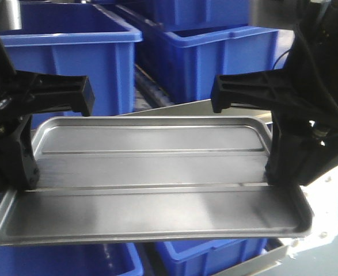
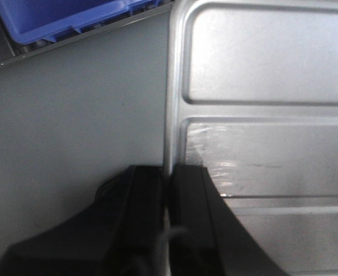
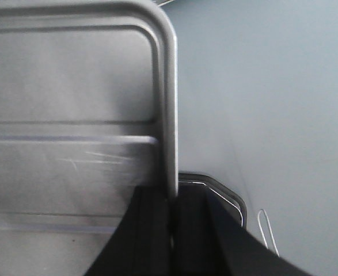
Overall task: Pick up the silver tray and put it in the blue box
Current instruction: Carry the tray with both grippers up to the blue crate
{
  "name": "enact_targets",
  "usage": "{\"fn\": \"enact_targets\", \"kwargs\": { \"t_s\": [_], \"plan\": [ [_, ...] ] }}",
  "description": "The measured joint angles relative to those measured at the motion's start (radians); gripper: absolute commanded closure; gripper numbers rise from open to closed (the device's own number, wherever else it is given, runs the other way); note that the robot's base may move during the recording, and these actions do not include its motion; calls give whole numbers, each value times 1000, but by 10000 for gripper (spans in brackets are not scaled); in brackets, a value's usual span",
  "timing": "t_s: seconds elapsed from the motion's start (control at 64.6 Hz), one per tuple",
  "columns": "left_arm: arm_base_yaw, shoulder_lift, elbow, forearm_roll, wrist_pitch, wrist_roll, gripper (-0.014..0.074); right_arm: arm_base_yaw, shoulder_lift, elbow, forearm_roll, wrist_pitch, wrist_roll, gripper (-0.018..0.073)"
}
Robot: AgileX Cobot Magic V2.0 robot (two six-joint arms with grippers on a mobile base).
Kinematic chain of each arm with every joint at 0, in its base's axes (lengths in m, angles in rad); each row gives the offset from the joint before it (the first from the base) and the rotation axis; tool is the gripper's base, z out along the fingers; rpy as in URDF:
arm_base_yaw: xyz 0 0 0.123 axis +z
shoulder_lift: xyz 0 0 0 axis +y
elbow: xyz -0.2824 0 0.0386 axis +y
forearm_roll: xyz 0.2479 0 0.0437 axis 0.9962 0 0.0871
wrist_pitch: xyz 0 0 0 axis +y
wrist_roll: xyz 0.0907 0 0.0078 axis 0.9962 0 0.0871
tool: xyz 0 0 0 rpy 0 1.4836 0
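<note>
Tray point(image 1: 151, 190) lies between two grippers: left gripper point(image 2: 170, 184) on its left rim; right gripper point(image 3: 171, 201) on its right rim. Boxes point(image 1: 71, 52) stand behind it.

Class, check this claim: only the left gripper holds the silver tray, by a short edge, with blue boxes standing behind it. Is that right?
No. Both hold the silver tray: the left gripper and the right gripper each clamp a short edge, as the front-facing view shows. Blue boxes do stand behind it.
</note>
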Motion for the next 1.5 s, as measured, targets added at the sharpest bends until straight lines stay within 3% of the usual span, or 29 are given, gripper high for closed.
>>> {"fn": "enact_targets", "kwargs": {
  "t_s": [1.502],
  "plan": [
    [0,0,0,0,2,0,610,0,0,0,0,0,0,501]
  ]
}}
